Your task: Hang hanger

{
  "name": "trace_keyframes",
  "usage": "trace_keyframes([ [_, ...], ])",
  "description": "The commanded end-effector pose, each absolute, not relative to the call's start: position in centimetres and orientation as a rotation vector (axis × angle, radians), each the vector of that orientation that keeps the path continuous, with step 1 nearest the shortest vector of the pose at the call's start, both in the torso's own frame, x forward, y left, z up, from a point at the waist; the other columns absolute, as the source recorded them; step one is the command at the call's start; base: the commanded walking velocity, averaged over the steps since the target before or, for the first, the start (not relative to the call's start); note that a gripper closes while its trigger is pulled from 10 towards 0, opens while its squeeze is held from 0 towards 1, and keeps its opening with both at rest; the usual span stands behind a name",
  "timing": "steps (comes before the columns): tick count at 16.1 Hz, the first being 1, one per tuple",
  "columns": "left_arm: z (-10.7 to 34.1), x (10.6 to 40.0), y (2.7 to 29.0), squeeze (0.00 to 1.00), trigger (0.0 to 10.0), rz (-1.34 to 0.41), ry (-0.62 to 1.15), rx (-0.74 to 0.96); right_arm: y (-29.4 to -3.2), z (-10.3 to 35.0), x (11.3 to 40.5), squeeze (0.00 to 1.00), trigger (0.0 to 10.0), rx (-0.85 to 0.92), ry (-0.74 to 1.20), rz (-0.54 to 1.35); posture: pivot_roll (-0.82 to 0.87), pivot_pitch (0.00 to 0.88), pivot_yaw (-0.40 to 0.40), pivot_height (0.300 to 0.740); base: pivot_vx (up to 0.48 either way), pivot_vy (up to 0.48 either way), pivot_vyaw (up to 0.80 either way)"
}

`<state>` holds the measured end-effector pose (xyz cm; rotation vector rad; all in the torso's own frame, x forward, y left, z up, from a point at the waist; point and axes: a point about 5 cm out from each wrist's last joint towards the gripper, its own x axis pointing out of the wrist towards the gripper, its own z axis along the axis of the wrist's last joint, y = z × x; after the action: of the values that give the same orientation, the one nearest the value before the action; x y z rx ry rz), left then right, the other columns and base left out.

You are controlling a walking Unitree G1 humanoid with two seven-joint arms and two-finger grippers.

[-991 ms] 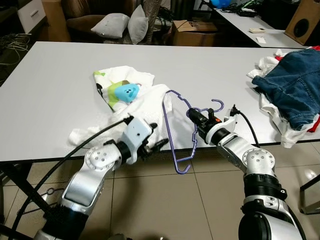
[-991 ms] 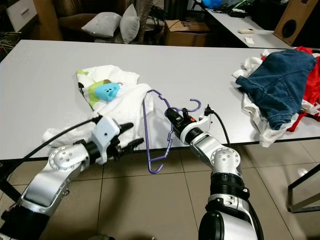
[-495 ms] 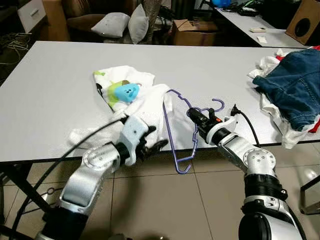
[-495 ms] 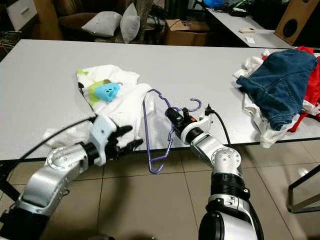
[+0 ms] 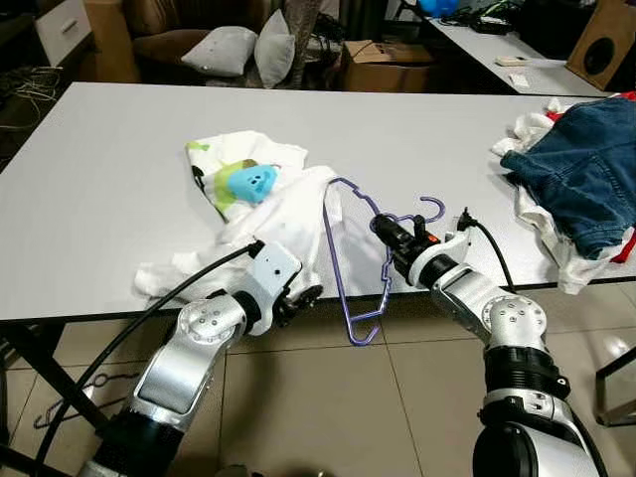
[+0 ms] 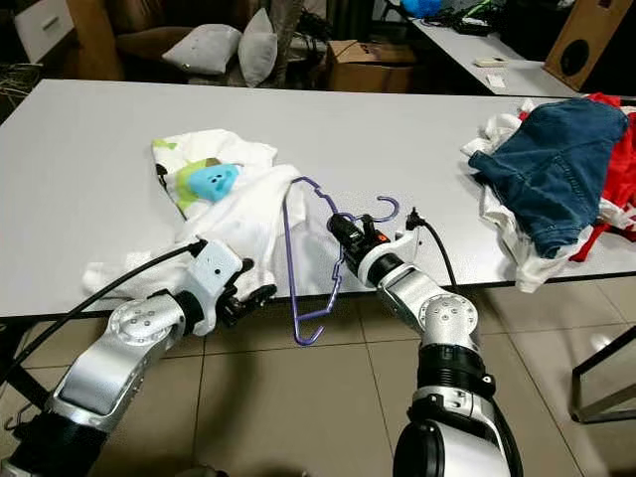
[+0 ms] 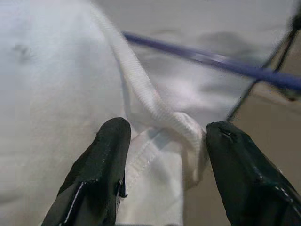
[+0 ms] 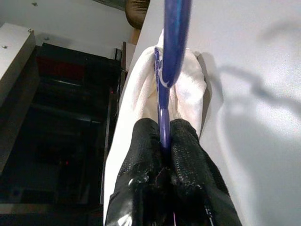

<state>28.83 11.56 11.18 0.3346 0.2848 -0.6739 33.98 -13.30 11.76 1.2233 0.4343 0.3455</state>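
A purple wire hanger [image 5: 350, 260] leans over the table's front edge, its hook [image 5: 431, 209] in the air above the tabletop. My right gripper [image 5: 382, 226] is shut on the hanger wire near the neck; in the right wrist view its fingers [image 8: 186, 141] pinch the purple wire [image 8: 171, 42]. A white shirt [image 5: 283, 204] with a blue and green print lies crumpled to the left of the hanger. My left gripper [image 5: 306, 294] is at the table's front edge, open. In the left wrist view a ribbed fold of the shirt [image 7: 155, 117] sits between its fingers [image 7: 106, 160].
A pile of blue jeans [image 5: 586, 164] and other clothes lies at the table's right end. The white table [image 5: 119, 169] has bare surface at left and back. Beyond it are pillows [image 5: 224, 48] and a cardboard box [image 5: 383, 62]. Tiled floor lies below.
My left gripper has moved in under the table's front edge to the shirt's near fold, so the fabric now lies between its fingers. The right gripper and the hanger have stayed put.
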Motion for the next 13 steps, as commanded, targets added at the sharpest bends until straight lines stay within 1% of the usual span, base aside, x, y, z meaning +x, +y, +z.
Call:
trace_keyframes([
  [1,11.3,29.2,11.6,0.0,4.4,-0.639,0.295,0.348,-13.7,12.4,34.1,0.0,10.0,1.221,0.403,0.35,0.0,0.0,-0.062,0.74,0.0,0.0,0.0],
  [2,11.1,29.5,11.8,0.0,1.5,-0.6,0.305,0.349,-13.6,12.4,34.1,0.0,10.0,1.222,0.403,0.352,0.0,0.0,-0.062,0.74,0.0,0.0,0.0],
  [3,10.9,29.8,12.1,0.0,0.0,-0.558,0.316,0.354,-13.6,12.4,34.1,0.0,10.0,1.224,0.402,0.353,0.0,0.0,-0.063,0.74,0.0,0.0,0.0],
  [5,10.9,30.0,12.3,0.0,0.0,-0.521,0.325,0.349,-13.6,12.4,34.1,0.0,10.0,1.226,0.401,0.355,0.0,0.0,-0.063,0.74,0.0,0.0,0.0],
  [13,11.1,30.1,12.6,0.0,0.0,-0.501,0.313,0.298,-13.6,12.3,34.2,0.0,10.0,1.231,0.404,0.349,0.01,0.0,-0.07,0.74,0.0,0.0,0.0],
])
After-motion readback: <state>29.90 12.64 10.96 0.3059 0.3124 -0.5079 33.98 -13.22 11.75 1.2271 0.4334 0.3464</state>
